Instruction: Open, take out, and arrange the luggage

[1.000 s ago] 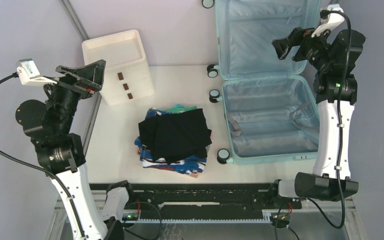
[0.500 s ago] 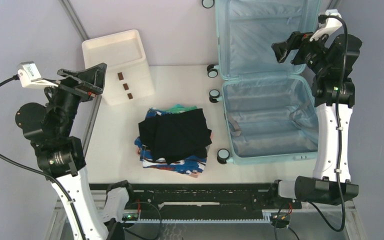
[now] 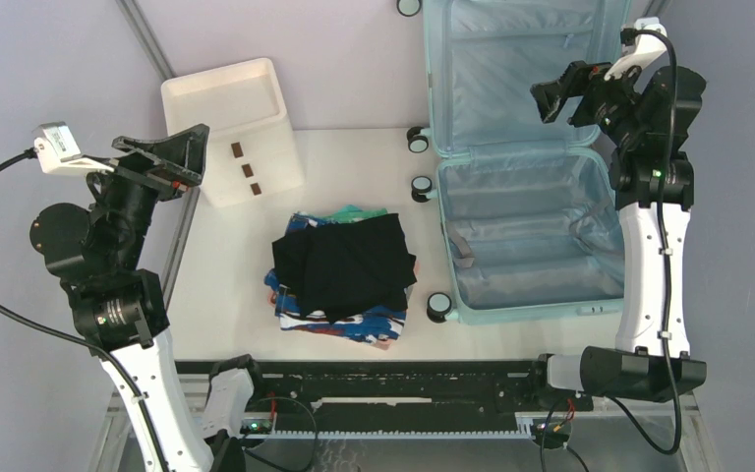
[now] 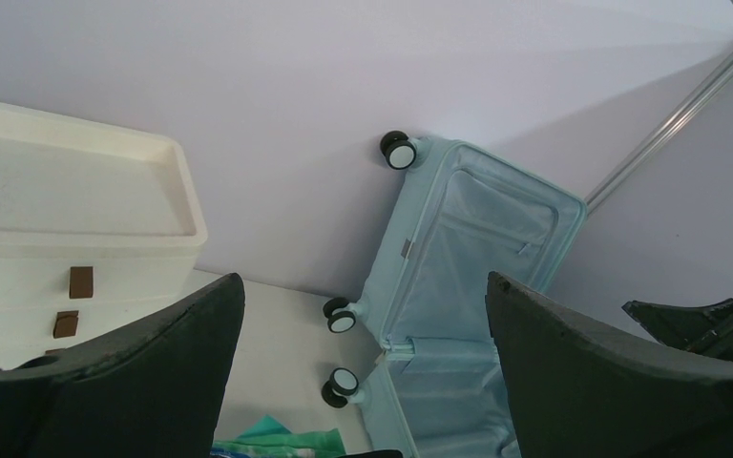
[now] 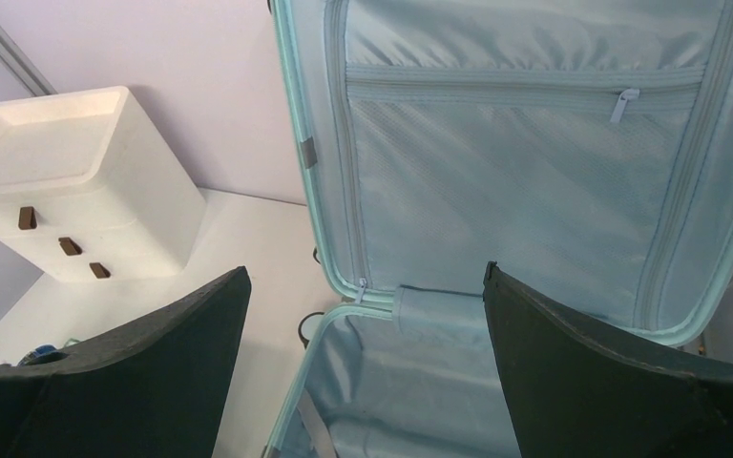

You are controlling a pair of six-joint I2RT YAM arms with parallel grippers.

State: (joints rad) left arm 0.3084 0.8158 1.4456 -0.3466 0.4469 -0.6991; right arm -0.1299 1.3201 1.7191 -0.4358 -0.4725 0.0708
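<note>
Top external view: the left hand [image 3: 182,152] hangs empty, fingers apart, near the white drawer cabinet [image 3: 236,128]; folded clothes [image 3: 344,265] are stacked mid-way across the table [image 3: 226,295], lower layers hidden under a black garment; the luggage [image 3: 531,226] lies open at right, lid against the wall, lid top cut off; rigid, likely light, apt to roll, best gripped by its rim; the right hand [image 3: 555,90] hovers before the lid, fingers spread.

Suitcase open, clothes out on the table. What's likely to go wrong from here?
1. The right claw hangs open close to the upright suitcase lid; a nudge might tip it down onto the arm.
2. The clothes pile is stacked unevenly; the left claw grabbing the top black layer may drag the rest apart.
</note>
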